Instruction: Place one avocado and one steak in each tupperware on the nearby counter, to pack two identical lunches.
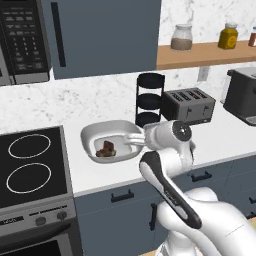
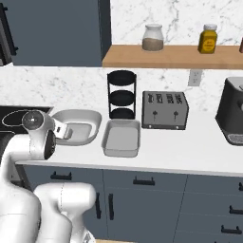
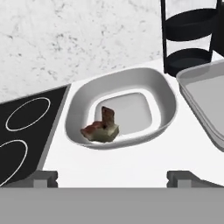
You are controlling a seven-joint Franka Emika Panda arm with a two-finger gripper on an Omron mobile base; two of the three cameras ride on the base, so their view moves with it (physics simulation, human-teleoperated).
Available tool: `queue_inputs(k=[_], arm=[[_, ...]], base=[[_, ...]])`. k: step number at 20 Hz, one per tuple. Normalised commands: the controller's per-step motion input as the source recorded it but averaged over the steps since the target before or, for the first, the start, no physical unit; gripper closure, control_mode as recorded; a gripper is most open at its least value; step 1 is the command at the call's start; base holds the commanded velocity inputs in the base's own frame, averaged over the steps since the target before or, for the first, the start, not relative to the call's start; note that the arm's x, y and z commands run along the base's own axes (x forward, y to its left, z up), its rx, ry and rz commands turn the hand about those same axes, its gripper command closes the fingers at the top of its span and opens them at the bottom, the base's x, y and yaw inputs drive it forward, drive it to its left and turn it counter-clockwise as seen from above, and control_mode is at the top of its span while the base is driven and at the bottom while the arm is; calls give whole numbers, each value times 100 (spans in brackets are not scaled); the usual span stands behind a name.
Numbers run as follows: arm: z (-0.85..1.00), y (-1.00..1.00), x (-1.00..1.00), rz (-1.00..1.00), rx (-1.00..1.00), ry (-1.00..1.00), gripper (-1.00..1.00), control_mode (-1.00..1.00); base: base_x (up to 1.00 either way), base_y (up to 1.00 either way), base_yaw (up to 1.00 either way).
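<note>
hand view: tool (image 3: 112, 177) wide apart, holding nothing, hangs above white table (image 3: 131, 164) just in front of round tupperware (image 3: 164, 94). steak (image 3: 100, 128) lies inside it, at near left side. second tupperware (image 3: 205, 103), square, sits just right of first one, beside black rack (image 3: 188, 39). stovetop (image 3: 26, 131) at left.

The rounded pale grey plastic tupperware (image 3: 166, 94) is looking smooth and matt, the long white countertop (image 3: 131, 164) matt, the black glass stovetop (image 3: 26, 131) showing a gloss.
</note>
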Motion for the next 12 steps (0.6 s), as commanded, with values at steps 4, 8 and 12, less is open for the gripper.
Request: queue_inputs(k=[4,8,12], arm=[[95,-5,-91,21,0,8,-100,-100],[100,0,-64,5,0,12,-100,-100],[99,0,-58,0,-3,20,-100,-100]], base=[[0,0,0],[0,0,0],[0,0,0]])
